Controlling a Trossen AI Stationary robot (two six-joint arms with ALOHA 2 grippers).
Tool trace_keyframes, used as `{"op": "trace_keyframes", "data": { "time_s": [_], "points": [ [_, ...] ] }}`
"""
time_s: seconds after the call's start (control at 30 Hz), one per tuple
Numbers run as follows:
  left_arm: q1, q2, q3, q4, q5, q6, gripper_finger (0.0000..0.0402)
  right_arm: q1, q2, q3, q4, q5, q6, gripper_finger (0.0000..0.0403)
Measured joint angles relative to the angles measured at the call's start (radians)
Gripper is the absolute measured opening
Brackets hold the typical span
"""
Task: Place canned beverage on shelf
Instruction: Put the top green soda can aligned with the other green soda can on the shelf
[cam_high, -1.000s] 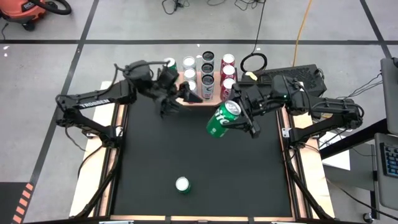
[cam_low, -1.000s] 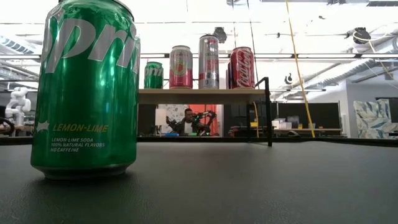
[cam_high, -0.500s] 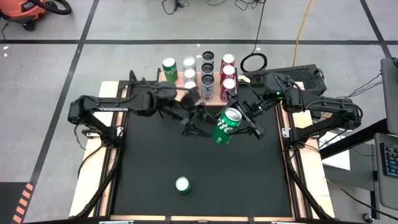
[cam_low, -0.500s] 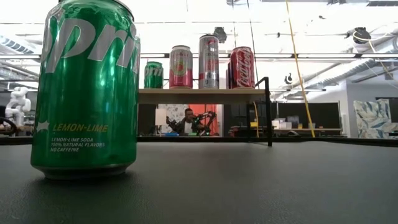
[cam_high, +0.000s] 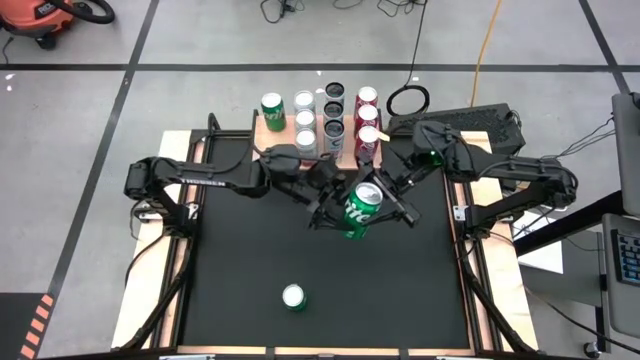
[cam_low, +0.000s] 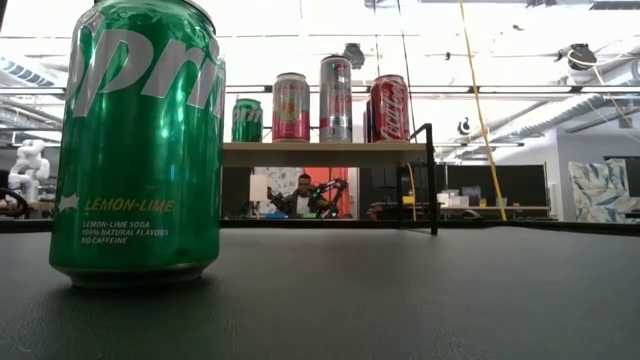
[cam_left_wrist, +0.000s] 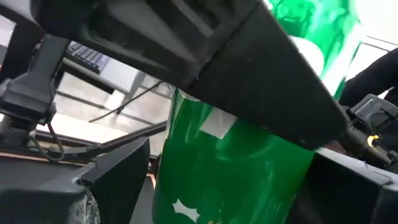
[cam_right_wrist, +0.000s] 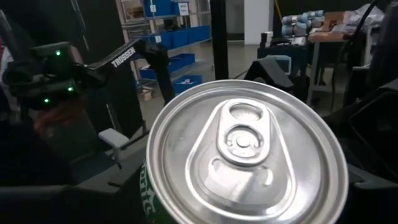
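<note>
Right gripper (cam_high: 385, 203) fingers pinch a green Sprite can (cam_high: 358, 208), tilted, just before the shelf (cam_high: 345, 155). Left gripper (cam_high: 330, 200) fingers spread around it, contact unclear. A second can (cam_low: 140, 140) on the tabletop (cam_high: 250, 250) reads "LEMON-LIME".

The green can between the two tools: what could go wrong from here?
1. The green can hangs tilted above the table, held by the right tool. The open left tool is around it; if the right one lets go before the left closes, the can may drop.
2. The shelf already carries many cans. The tilted can could knock them when it is placed.
</note>
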Motion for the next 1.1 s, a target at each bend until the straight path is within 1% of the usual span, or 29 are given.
{"op": "trace_keyframes", "data": {
  "time_s": [0.1,0.27,0.4,0.53,0.63,0.77,0.87,1.1],
  "points": [
    [0.0,0.003,0.0,-0.002,0.02,0.004,0.0386,0.0,0.01,0.0,0.0,-0.014,-0.001,0.0277],
    [-0.008,0.002,0.0,0.001,0.02,0.029,0.0381,0.0,0.016,0.0,0.0,-0.015,-0.012,0.0277],
    [-0.017,0.002,0.0,0.025,0.017,0.031,0.0354,0.0,0.014,0.0,0.004,-0.016,-0.027,0.0277],
    [-0.02,0.003,0.0,0.019,0.018,0.064,0.0322,0.0,0.014,0.0,0.002,-0.016,-0.031,0.0277],
    [-0.019,0.003,0.0,0.024,0.019,0.064,0.0306,0.0,0.013,0.0,0.0,-0.014,-0.032,0.028],
    [-0.019,0.003,0.0,0.024,0.035,0.06,0.0301,0.0,0.013,0.0,0.001,-0.006,-0.016,0.0291],
    [-0.019,0.003,-0.001,0.038,0.057,0.053,0.0299,0.002,0.013,0.0,0.006,0.022,0.031,0.0303],
    [-0.019,0.002,-0.002,0.071,0.069,0.052,0.0298,0.0,0.005,0.001,0.004,0.044,0.097,0.0339]
  ]
}}
